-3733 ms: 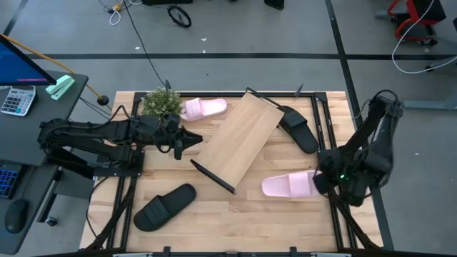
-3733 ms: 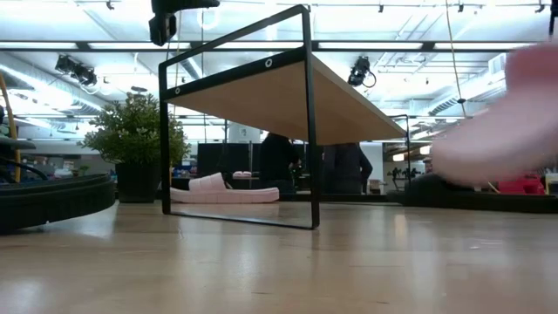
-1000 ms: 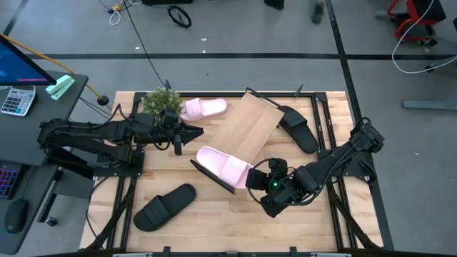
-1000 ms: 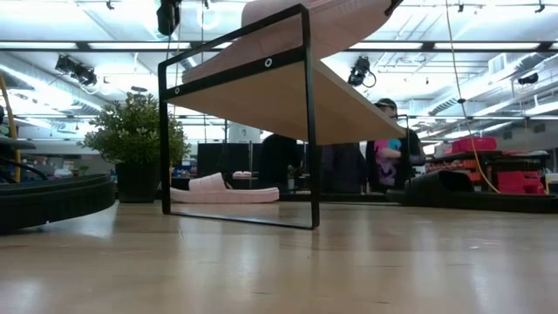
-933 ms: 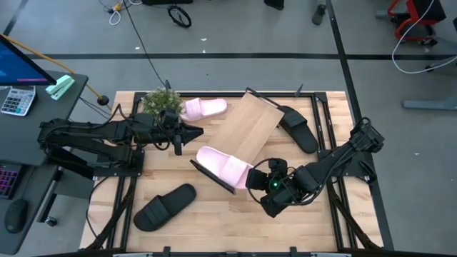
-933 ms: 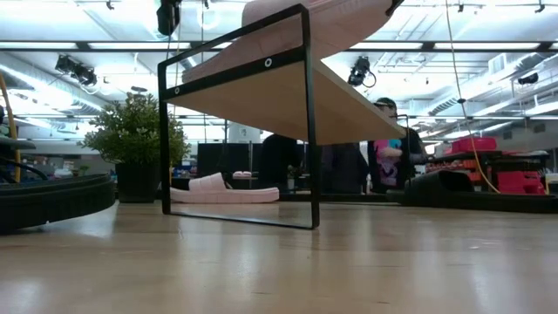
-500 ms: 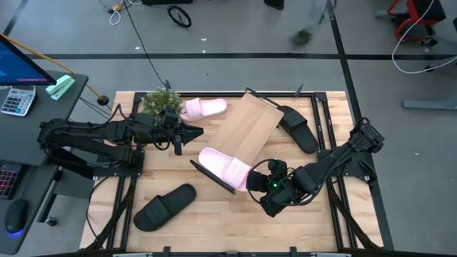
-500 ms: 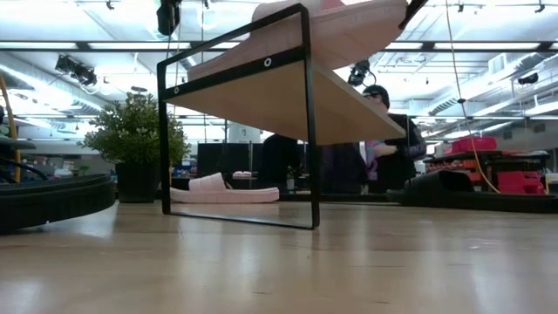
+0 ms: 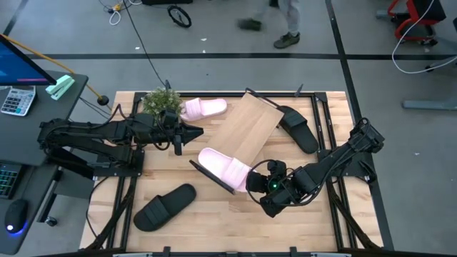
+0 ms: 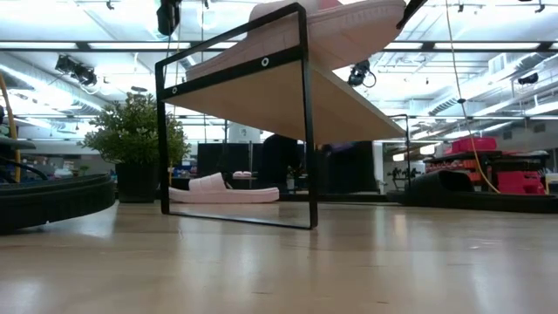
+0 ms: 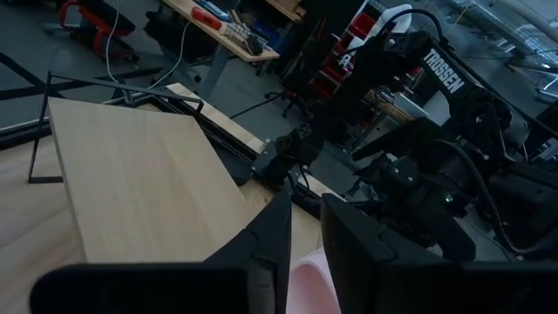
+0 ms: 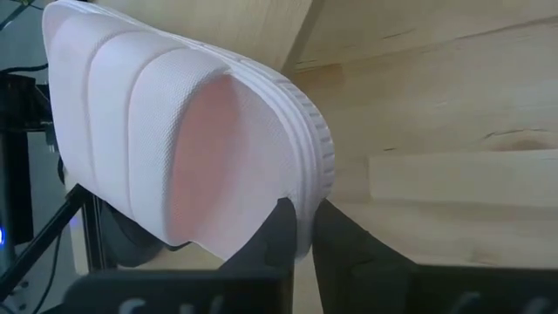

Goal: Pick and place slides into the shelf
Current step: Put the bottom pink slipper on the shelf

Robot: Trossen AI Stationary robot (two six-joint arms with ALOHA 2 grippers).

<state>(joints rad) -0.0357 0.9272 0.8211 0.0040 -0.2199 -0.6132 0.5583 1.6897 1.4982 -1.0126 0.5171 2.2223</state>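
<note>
The light-wood shelf (image 9: 239, 139) stands slantwise mid-table on its black end frames (image 10: 303, 131). One pale pink slide (image 9: 223, 168) lies across its near end, seen on top of the board in the low view (image 10: 340, 26). My right gripper (image 9: 251, 180) is shut on that slide. A second pink slide (image 9: 205, 108) lies by the plant. One black slide (image 9: 298, 128) lies to the right of the shelf. The other black slide (image 9: 164, 207) is near the left front. My left gripper (image 9: 189, 133) hovers part open, left of the shelf. My right gripper pinches the pink slide's sole rim (image 12: 305, 174) at the end nearest the arm, between its two fingers (image 12: 281, 228). It comes low from the table's right-near side, along the slide. The slide's other end (image 9: 207, 157) rests on the shelf board, and the held end juts past the board's edge.
A potted plant (image 9: 161, 102) stands at the far left of the tabletop, close to the left arm. Bare slatted tabletop (image 9: 235, 214) shows along the near edge. A desk with a keyboard and calculator (image 9: 18, 100) stands left of the table. A person walks across the floor (image 9: 285, 14) beyond the table.
My right gripper has carried the pink slide across onto the shelf's near end, still shut on it. The shelf's near frame has shifted slightly in the low view. People have walked past in the room behind.
</note>
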